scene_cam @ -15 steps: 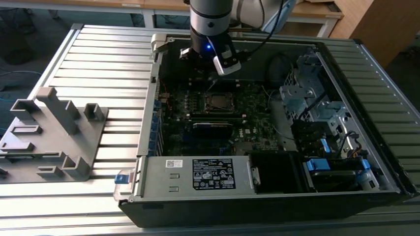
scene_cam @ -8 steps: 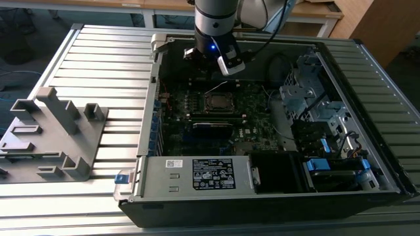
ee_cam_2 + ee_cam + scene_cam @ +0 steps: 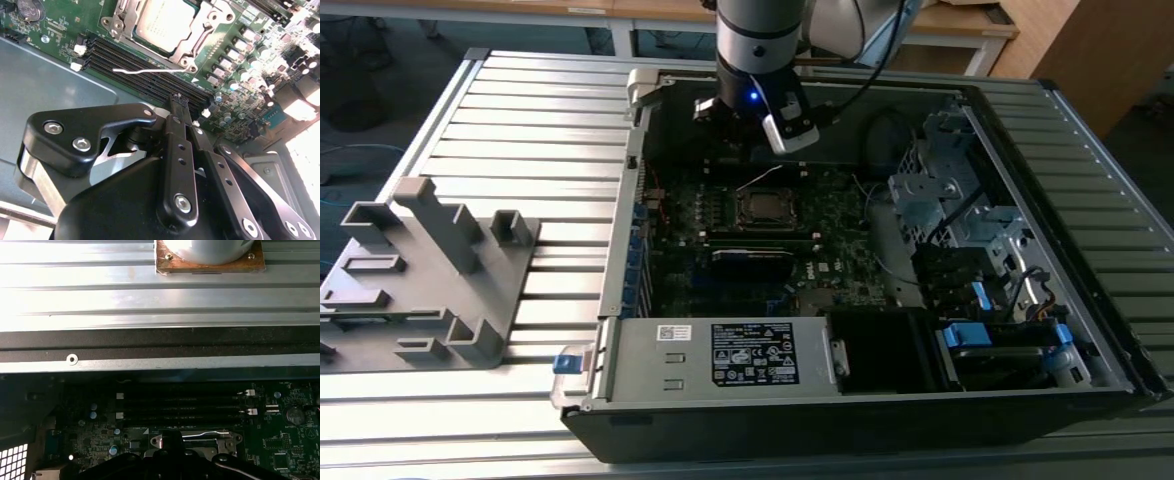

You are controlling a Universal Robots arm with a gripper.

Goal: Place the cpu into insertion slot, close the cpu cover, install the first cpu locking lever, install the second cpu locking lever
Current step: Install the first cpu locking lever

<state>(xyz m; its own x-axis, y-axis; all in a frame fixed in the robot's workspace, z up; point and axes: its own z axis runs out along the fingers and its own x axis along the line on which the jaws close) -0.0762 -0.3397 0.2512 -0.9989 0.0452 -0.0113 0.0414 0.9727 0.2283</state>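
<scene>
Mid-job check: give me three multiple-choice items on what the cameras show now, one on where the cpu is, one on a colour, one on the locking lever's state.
1. Where is the cpu?
A. On the slatted table outside the case
B. In the insertion slot, framed by the cpu cover
C. On top of the power supply

2. What colour are the drive-bay tabs?
A. Red
B. Blue
C. Yellow

3. How does the thin wire locking lever stand?
A. Hooked flat beside the socket
B. Snapped off, lying on the case floor
C. Swung out free, unhooked

Answers:
1 B: in the second wrist view the silver chip sits in the socket, with the metal frame around it.
2 B: in the exterior view they are bright blue.
3 C: its bent end juts out, caught under nothing.
</scene>
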